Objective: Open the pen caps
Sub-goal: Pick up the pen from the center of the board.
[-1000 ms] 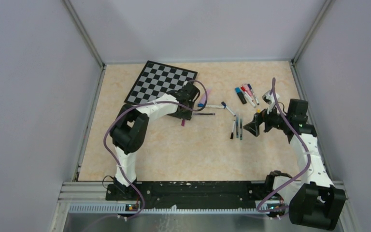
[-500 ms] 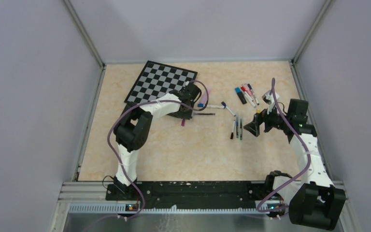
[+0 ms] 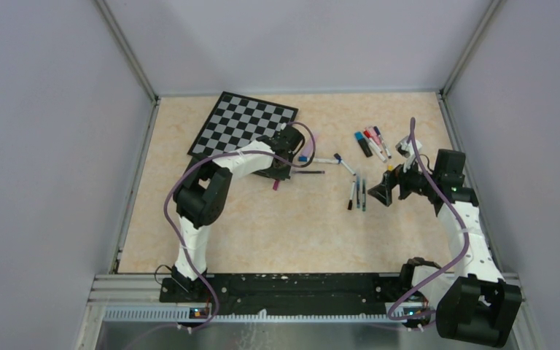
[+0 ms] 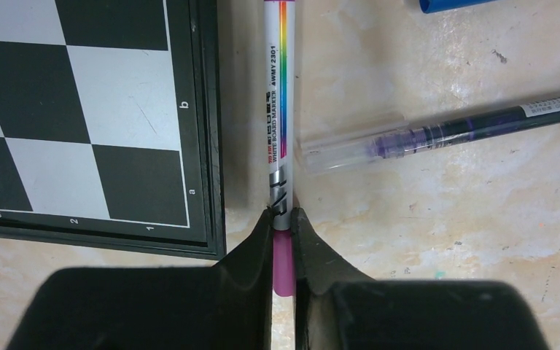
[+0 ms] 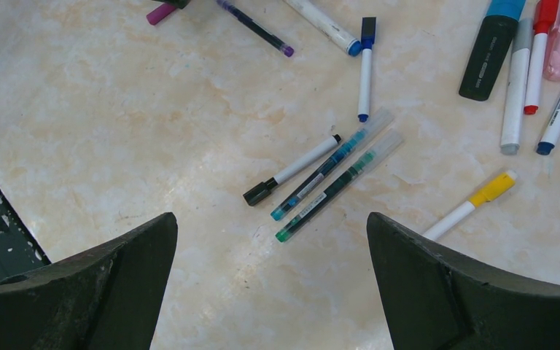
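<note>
Both fingers of the left gripper (image 4: 282,219) clamp the white marker (image 4: 278,95) at its purple cap (image 4: 283,271), alongside the chessboard (image 4: 80,109), likely anchoring it for uncapping. The right gripper (image 5: 271,255) hangs open over pens (image 5: 335,175) near the tabletop's right edge.

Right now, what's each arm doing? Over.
Left tool pinching white marker by its pink cap, cap on. Right tool open above loose pens. Chessboard edge close beside marker.
</note>
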